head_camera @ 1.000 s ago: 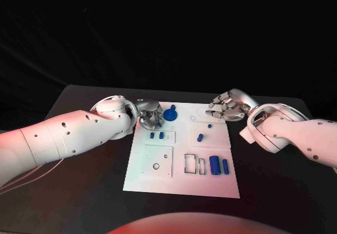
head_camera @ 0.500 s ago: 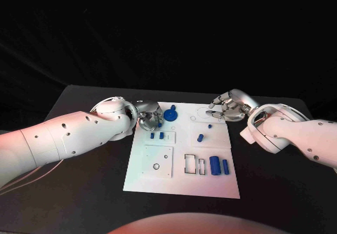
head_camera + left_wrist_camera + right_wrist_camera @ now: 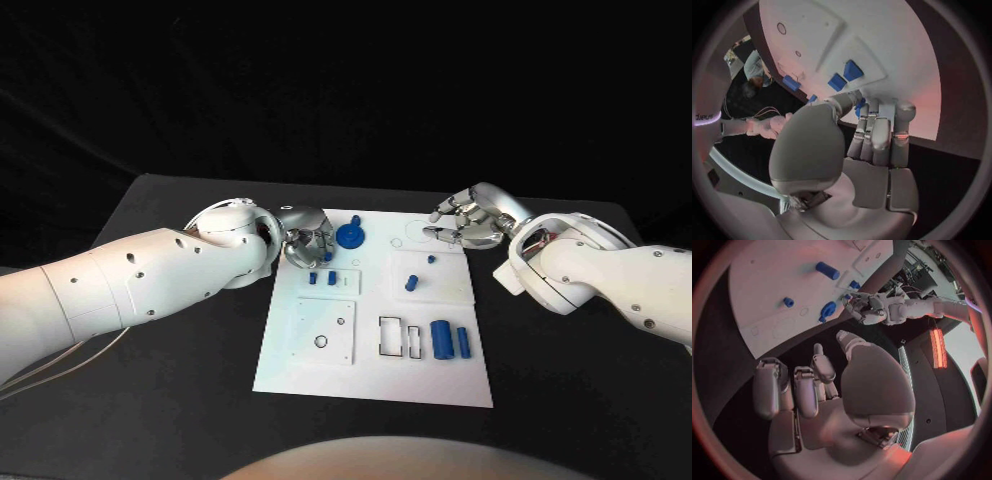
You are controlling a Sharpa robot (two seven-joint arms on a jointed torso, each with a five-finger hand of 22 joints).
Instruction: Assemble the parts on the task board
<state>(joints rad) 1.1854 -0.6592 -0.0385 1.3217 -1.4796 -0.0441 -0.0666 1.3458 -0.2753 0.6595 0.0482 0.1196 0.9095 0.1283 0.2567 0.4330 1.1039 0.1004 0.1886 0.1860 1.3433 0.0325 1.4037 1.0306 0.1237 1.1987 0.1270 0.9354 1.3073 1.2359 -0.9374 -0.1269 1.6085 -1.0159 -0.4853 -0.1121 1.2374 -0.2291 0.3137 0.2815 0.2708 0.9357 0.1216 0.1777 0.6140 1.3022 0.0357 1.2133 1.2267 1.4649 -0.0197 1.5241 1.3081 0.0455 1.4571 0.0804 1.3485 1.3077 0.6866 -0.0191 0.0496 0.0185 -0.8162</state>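
The white task board point(image 3: 375, 372) lies mid-table, with blue parts point(image 3: 451, 341) in its recesses. The left hand point(image 3: 306, 243) hovers at its far-left corner, fingers curled, grasp unclear. The right hand point(image 3: 469, 222), curled and holding nothing, hovers by its far-right corner.

The task board point(image 3: 374, 375) lies in the middle of the surface point(image 3: 173, 210). On the board, a round part point(image 3: 352, 236) sits at the far edge, two small parts point(image 3: 323, 277) lie side by side nearer and to its left, and two long parts point(image 3: 451, 341) lie side by side toward the board's near right. The left hand point(image 3: 300, 240) is over the board's far left corner just beside the round part, and the right hand point(image 3: 464, 222) hangs over the board's far right corner.
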